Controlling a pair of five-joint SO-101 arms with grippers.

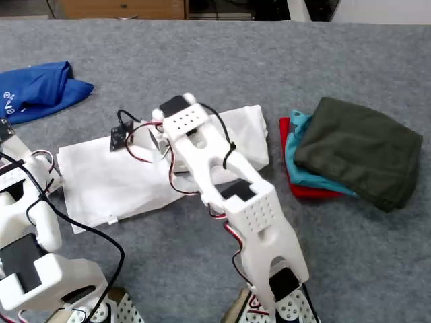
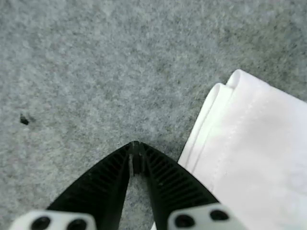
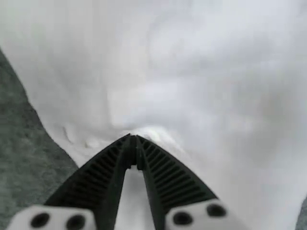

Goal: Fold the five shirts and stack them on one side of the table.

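Observation:
A white shirt (image 1: pixel 114 178) lies spread across the middle of the grey table, its left edge folded double (image 2: pixel 211 115). My right gripper (image 3: pixel 133 140) is down on the white shirt (image 3: pixel 192 72), shut on a small bunch of its cloth; from above it (image 1: pixel 156 136) sits near the middle of the shirt's near edge. My left gripper (image 2: pixel 135 147) is shut with nothing in it, over bare table just beside the folded edge. The left arm (image 1: pixel 23 195) stands at the shirt's left end. A crumpled blue shirt (image 1: pixel 40 87) lies at the far left.
At the right, a folded dark green shirt (image 1: pixel 360 148) tops a stack over a teal shirt (image 1: pixel 300 158) and a red one (image 1: pixel 306 192). The right arm (image 1: pixel 249 215) crosses the table's near middle. A wooden cabinet (image 1: pixel 121 8) stands behind the far edge.

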